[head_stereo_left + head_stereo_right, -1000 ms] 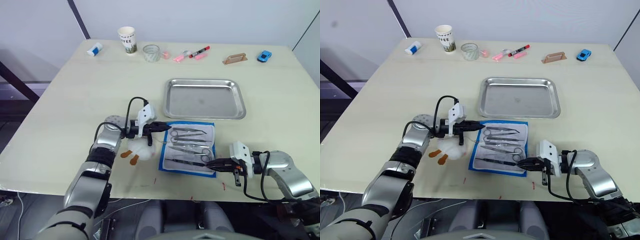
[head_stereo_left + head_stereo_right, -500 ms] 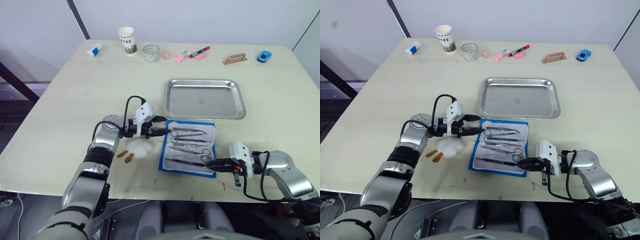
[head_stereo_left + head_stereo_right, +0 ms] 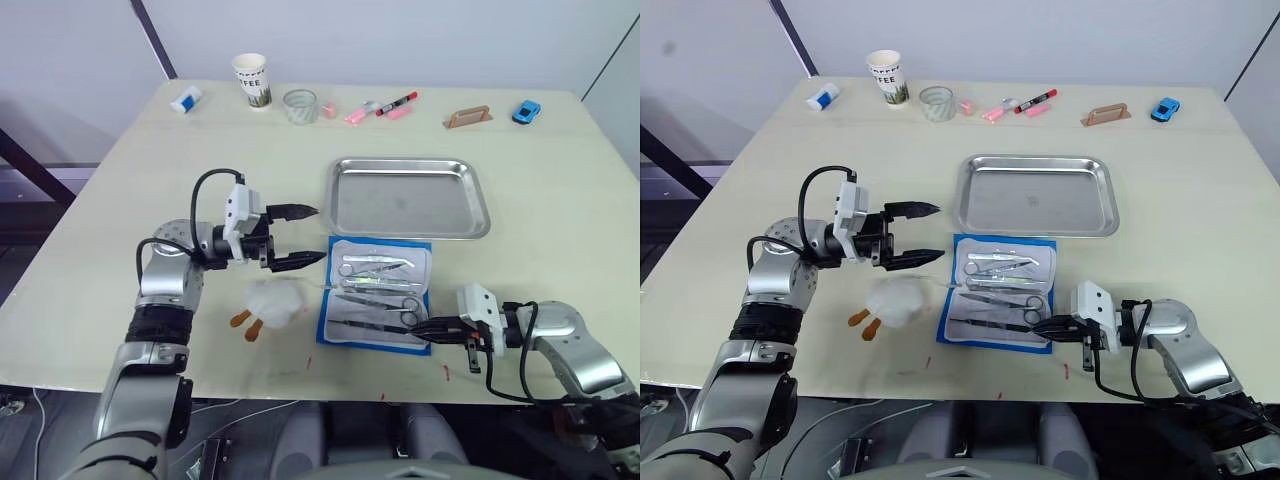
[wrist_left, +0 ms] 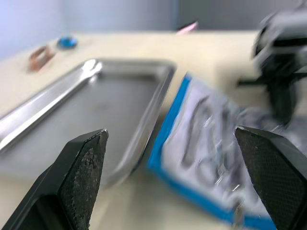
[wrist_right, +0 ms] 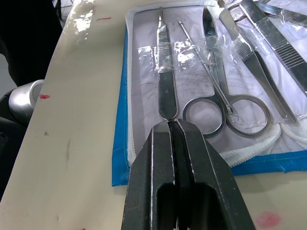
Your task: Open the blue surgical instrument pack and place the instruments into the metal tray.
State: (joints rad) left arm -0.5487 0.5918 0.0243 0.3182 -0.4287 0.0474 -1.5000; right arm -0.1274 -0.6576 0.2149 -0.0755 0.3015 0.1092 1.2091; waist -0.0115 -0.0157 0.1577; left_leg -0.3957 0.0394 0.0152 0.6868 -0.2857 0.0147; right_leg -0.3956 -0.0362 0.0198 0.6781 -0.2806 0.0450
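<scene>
Your pack point(image 3: 375, 293) lies open and flat on the table point(image 3: 120, 200), just in front of the tray point(image 3: 409, 197) on the side nearer the robot. You see a bright-blue border framing a pale lining, and the instruments point(image 3: 378, 288) rest on that lining in a row: ring-handled scissors or forceps, a flat-handled slim tool and tweezers, all silvery, some under clear film. The tray is bare shiny steel with rounded corners and a raised rim; its near edge sits close to the pack's far edge without touching it.

Your left arm reaches in from the left, forearm roughly level above the table, and the left gripper point(image 3: 293, 237) points toward the gap between tray and pack. Its two black fingers are spread wide with nothing between them, held just left of the pack's far-left corner. The left wrist view shows the tray and pack side by side between those parted fingers.

Your right arm comes in low from the right, and the right gripper point(image 3: 421, 331) rests at the pack's near-right corner. In the right wrist view its fingers point(image 5: 201, 167) are pressed together at the butt end of the flat-handled tool point(image 5: 164, 72); you cannot tell whether they pinch the metal or merely touch it.

A white plush toy point(image 3: 270, 303) lies on the table just left of the pack.
</scene>
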